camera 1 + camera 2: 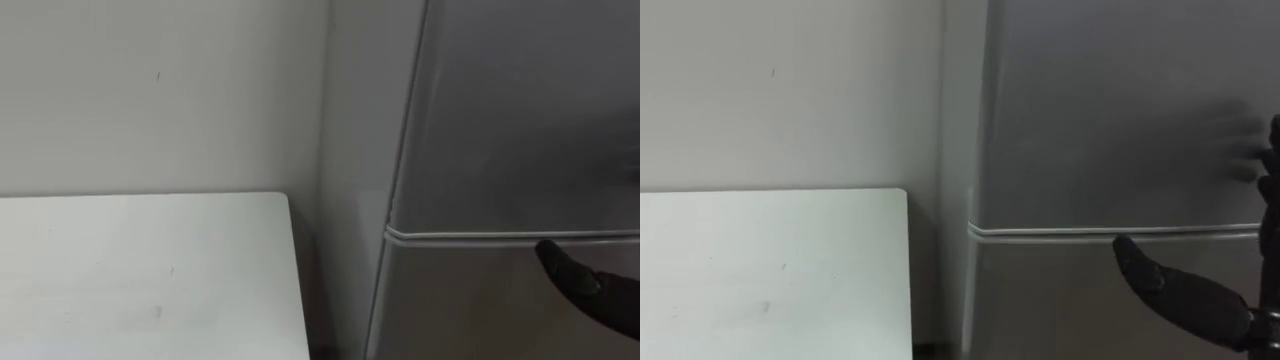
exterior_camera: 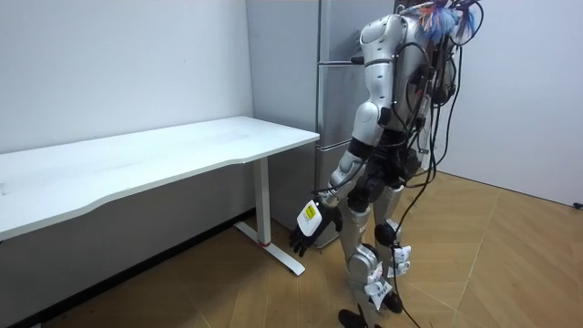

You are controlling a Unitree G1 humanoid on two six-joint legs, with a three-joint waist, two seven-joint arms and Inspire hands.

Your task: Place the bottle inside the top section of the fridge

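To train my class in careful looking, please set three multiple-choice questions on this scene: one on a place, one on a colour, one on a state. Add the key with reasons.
1. Where is the robot's right hand?
A) by the seam between the doors of the fridge
B) on the floor
C) inside a drawer

2. What colour is the table?
A) black
B) white
C) red

3. How do the fridge doors stand?
A) upper open
B) lower open
C) both shut

Key: 1 A, the hand shows with its thumb at the seam and its fingers above it, in front of the upper door. 2 B, the table's top is plain white in every view. 3 C, both door fronts lie flush, with no gap.
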